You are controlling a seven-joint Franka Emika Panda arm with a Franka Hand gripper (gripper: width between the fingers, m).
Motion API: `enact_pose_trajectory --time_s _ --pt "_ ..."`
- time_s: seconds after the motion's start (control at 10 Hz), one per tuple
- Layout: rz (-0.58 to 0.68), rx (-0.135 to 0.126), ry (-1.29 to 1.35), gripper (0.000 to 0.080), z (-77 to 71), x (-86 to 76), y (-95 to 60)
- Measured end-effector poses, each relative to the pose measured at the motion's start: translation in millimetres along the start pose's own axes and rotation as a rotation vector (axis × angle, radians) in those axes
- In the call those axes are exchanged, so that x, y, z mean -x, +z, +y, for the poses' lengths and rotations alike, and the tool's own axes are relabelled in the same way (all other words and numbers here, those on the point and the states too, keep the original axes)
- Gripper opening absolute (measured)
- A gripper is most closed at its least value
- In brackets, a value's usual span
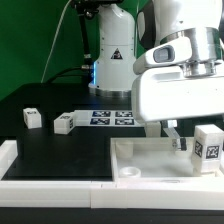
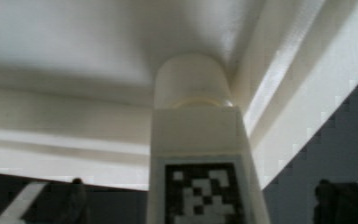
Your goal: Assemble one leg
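A white leg with a black-and-white tag runs lengthwise between my gripper's two dark fingers, with a gap on each side. The gripper is open. The leg's rounded end points into a corner of the big white panel. In the exterior view the gripper hangs low over the panel's right part, with that leg right under it. I cannot tell whether the leg sits in a socket.
The leg between my fingers stands at the exterior view's right edge. Two more legs lie on the black table at the left. The marker board lies behind. A round socket shows in the panel's near corner.
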State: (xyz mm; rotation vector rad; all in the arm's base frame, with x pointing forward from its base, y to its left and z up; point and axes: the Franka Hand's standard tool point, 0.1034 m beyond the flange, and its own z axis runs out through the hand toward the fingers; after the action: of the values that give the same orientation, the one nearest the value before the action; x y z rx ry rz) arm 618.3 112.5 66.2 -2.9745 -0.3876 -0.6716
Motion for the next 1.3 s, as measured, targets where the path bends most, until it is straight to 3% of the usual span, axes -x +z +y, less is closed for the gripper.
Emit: enact_pose_trajectory --time_s 0.2,0.3,0.5,0.9,1.0,1.3 --pt "-0.004 -0.001 0.001 0.0648 -0.7 -1.0 -1.5" --pt "-0.012 -0.003 -0.001 0.0649 -3.5 -8.8 -13.3" --pt "-0.031 -0.006 0.0 0.0649 -3.3 -19.7 -22.9" --pt "-0.055 -0.006 0.042 0.0649 -1.5 -14.6 -18.8" --pt "-0.144 -0.01 0.08 0.0649 -1.1 -9.1 -16.6" --pt "-0.426 -0.025 0.109 0.0649 1.6 -17.5 -19.5"
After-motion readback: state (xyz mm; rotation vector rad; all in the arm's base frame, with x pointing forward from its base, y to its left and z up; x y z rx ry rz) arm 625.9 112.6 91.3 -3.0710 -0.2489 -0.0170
